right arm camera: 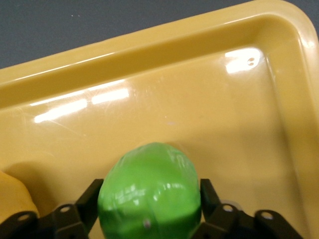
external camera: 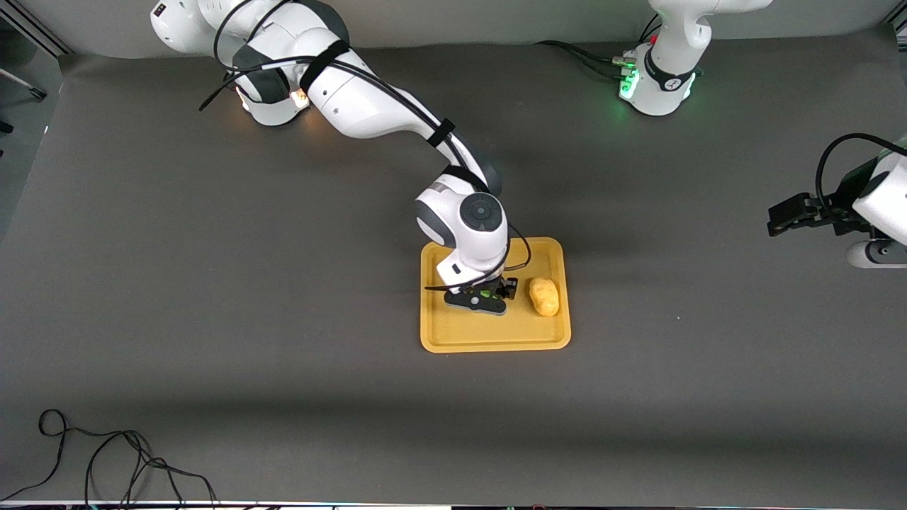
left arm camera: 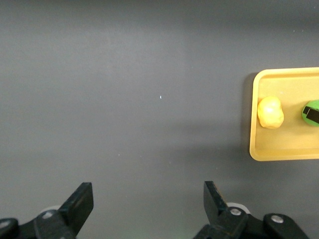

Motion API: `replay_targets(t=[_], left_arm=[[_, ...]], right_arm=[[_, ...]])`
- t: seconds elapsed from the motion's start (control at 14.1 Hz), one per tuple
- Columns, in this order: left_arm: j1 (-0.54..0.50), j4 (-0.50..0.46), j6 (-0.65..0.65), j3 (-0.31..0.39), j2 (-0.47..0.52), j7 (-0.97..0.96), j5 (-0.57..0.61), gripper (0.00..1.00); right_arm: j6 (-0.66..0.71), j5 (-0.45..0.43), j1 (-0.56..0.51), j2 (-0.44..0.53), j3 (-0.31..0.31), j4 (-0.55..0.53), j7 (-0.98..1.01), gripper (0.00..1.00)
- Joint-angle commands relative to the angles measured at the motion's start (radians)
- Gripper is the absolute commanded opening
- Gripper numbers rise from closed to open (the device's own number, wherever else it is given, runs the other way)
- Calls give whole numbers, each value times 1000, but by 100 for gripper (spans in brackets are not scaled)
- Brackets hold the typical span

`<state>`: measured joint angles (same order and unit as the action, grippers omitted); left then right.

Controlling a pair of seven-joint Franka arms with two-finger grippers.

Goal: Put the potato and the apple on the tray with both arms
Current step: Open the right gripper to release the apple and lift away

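The yellow-orange tray (external camera: 496,343) lies mid-table. On it, toward the left arm's end, rests the lumpy yellow potato (external camera: 544,296) (left arm camera: 270,112). My right gripper (external camera: 489,297) (right arm camera: 148,199) is down over the tray beside the potato. Its fingers (right arm camera: 89,196) sit against both sides of the glossy green apple (right arm camera: 149,194) (left arm camera: 311,112), low over the tray floor (right arm camera: 199,99). In the front view the apple (external camera: 485,292) shows only as green slivers under the hand. My left gripper (external camera: 779,221) (left arm camera: 148,199) waits open and holding nothing over bare table at the left arm's end.
Grey mat covers the table (external camera: 212,283). A black cable (external camera: 106,460) loops near the front edge toward the right arm's end. The two arm bases (external camera: 659,85) stand along the table's edge farthest from the front camera.
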<state>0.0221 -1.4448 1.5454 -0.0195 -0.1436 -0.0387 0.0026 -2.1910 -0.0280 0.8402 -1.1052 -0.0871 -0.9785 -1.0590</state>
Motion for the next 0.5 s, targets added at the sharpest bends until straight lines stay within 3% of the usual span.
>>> replay_targets(t=[0.0,0.43], left_arm=[[-2,-42,35,6,28,19,-4,99],[-8,-37,28,7,27,56,-7,99]], right_arm=[[36,-12,8,5,-5,41,-59,100],[414,22,-30,270,3,40,-46,100]])
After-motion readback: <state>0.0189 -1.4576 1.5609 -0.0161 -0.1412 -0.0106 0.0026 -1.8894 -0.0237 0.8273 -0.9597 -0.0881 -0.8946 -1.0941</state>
